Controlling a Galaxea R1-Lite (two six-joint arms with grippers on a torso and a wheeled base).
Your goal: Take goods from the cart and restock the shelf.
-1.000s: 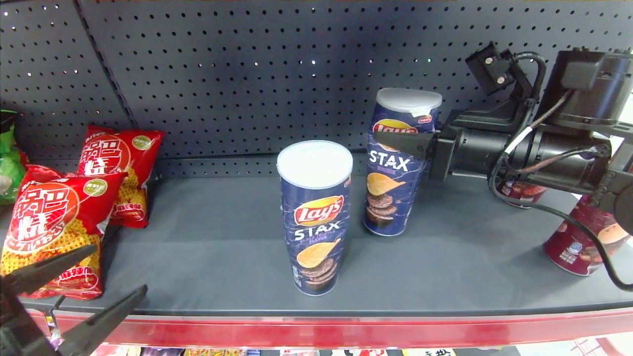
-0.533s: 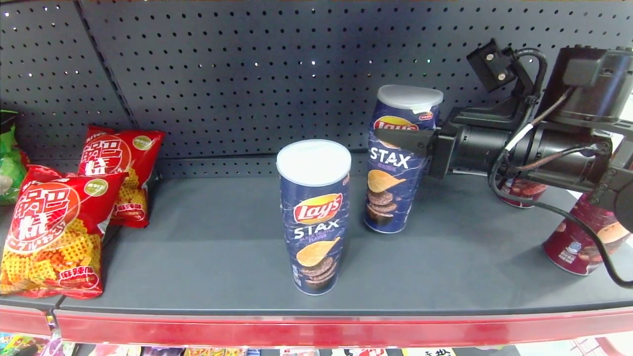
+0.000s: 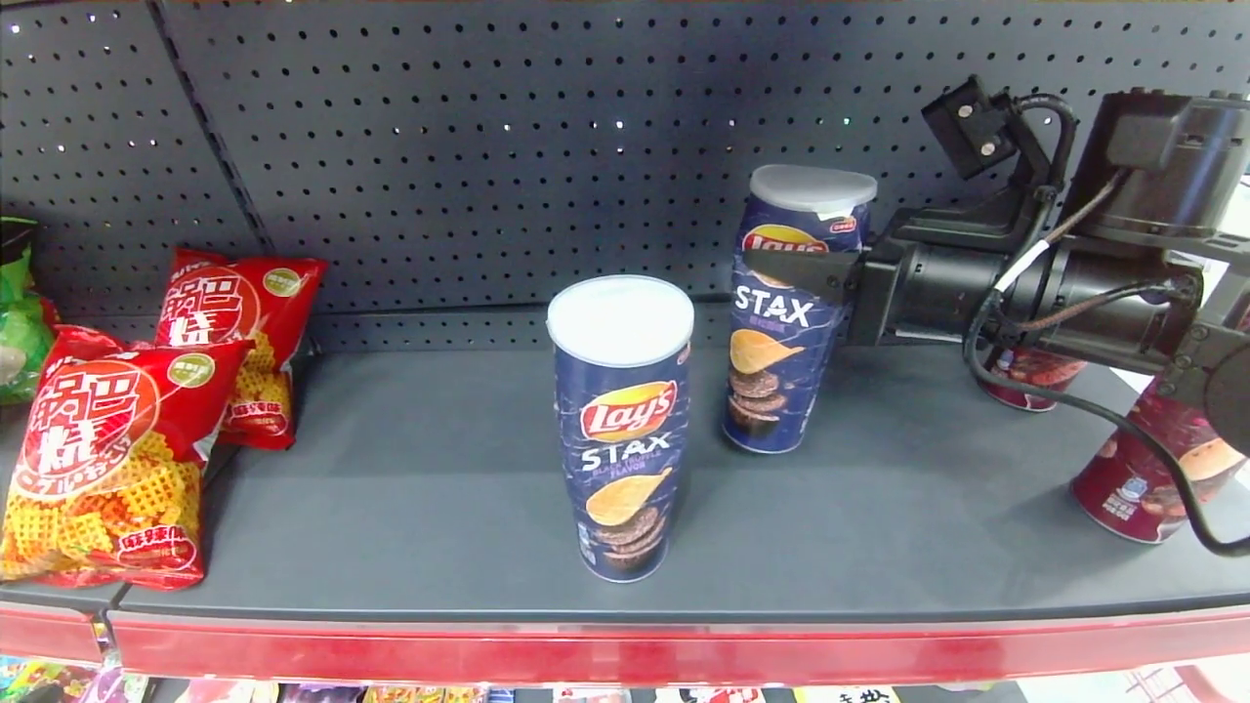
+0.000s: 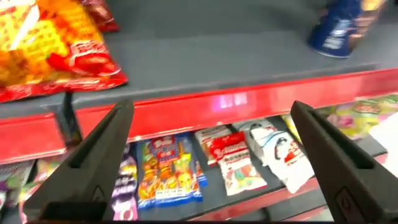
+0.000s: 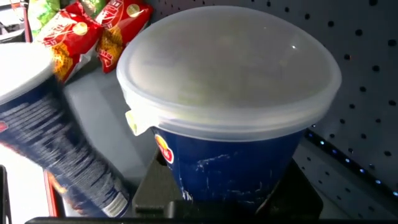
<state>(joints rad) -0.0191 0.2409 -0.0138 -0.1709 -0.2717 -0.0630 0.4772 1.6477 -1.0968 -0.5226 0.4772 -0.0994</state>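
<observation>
Two blue chip cans are on the grey shelf [image 3: 439,508]. One can [image 3: 622,430] stands upright near the front, in the middle. The other can [image 3: 789,312] is behind it and to the right, leaning a little, with my right gripper [image 3: 793,268] shut on its upper part. I cannot tell whether its base touches the shelf. In the right wrist view this held can [image 5: 230,87] shows its clear lid, with the front can [image 5: 50,137] beside it. My left gripper [image 4: 211,111] is open with nothing in it, just in front of the shelf's red edge [image 4: 236,102].
Red snack bags [image 3: 107,449] [image 3: 244,342] and a green bag [image 3: 20,312] lie at the shelf's left end. Red cans [image 3: 1143,478] [image 3: 1025,376] stand at the right, under my right arm. A pegboard wall [image 3: 488,146] closes the back. Packets [image 4: 236,165] fill the lower shelf.
My left gripper has dropped out of the head view's lower left corner. The right gripper has barely moved the held can.
</observation>
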